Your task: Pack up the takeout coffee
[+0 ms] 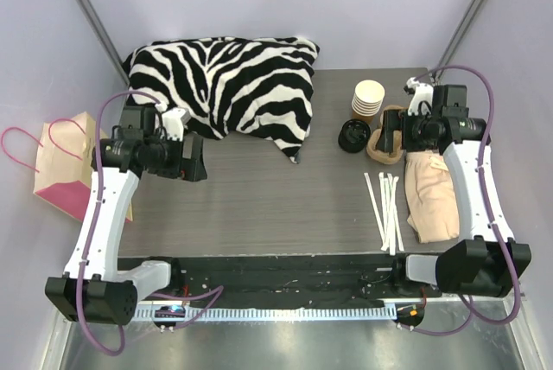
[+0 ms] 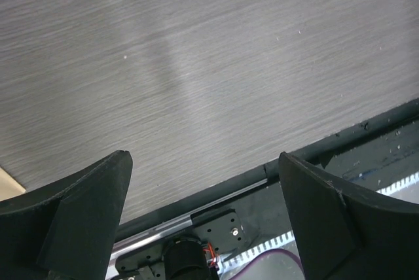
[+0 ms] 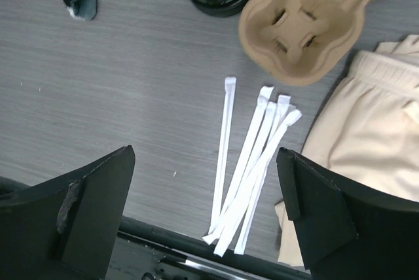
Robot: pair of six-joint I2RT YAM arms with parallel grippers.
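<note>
Both grippers released, empty: left gripper [image 2: 204, 162] over grey wood-grain table [image 2: 196, 57], right gripper [image 3: 206, 156] above white wrapped straws [image 3: 254, 162]. Lidded brown takeout coffee visible nowhere. Risk: mistaken grasp of lidless cream paper cup stack [image 1: 369, 98].

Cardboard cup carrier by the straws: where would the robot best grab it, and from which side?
Probably its raised outer rim, from above: the cup carrier lies flat with its wells facing up, so one finger of the right end effector could drop into a well, the other outside the wall.
</note>
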